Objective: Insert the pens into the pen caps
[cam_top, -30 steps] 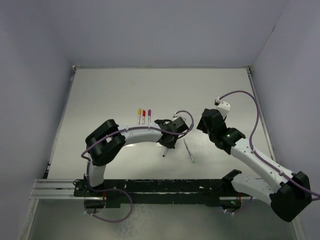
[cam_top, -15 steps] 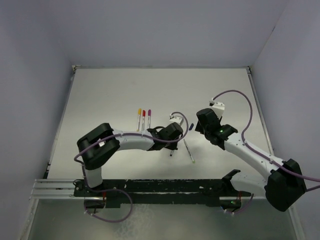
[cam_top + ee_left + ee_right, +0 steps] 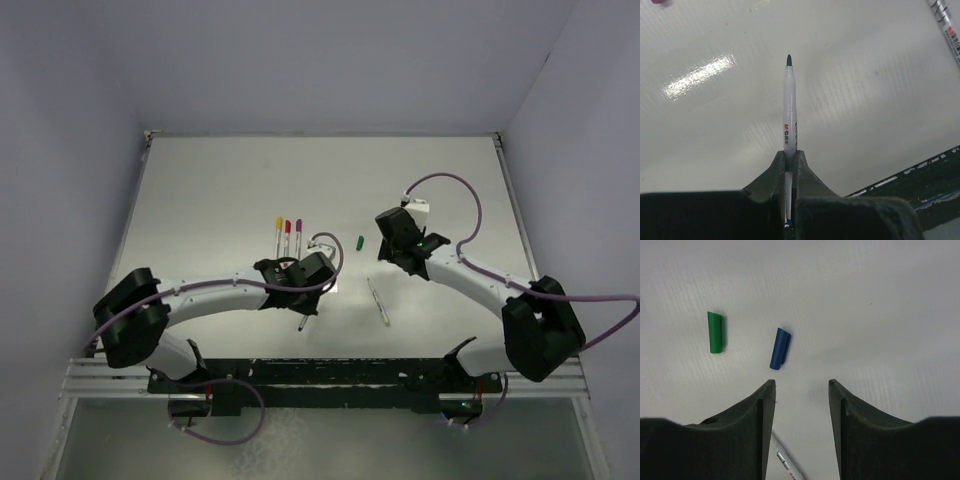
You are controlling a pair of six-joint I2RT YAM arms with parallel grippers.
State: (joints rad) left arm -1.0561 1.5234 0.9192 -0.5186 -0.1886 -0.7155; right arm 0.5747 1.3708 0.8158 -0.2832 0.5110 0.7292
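Pens (image 3: 287, 234) with caps on, three of them, lie side by side left of the worktop's (image 3: 220, 180) middle. Their caps run yellow, red, purple from left to right and point away from the arm bases.

Just right of and nearer than that row, the left tool (image 3: 303, 303) is clenched on a held pen (image 3: 301, 322). Its wrist view shows the fingers pressed flat against the pale barrel (image 3: 790, 112), low on its length. The dark uncapped tip (image 3: 789, 60) juts out ahead over the bare worktop, and whether it touches the surface is unclear.

Further right, the green cap (image 3: 360, 242) lies alone. A loose pen (image 3: 378, 302) lies nearer the bases, uncapped and apart from both tools.

Right of the green cap, the right tool (image 3: 388, 248) hangs over the worktop. From its wrist camera the tool (image 3: 801, 390) is released, gripping nothing. The blue cap (image 3: 780, 348) lies just ahead of its left finger, not between the two. The green cap (image 3: 716, 332) lies further left, near the blue one but apart from it.
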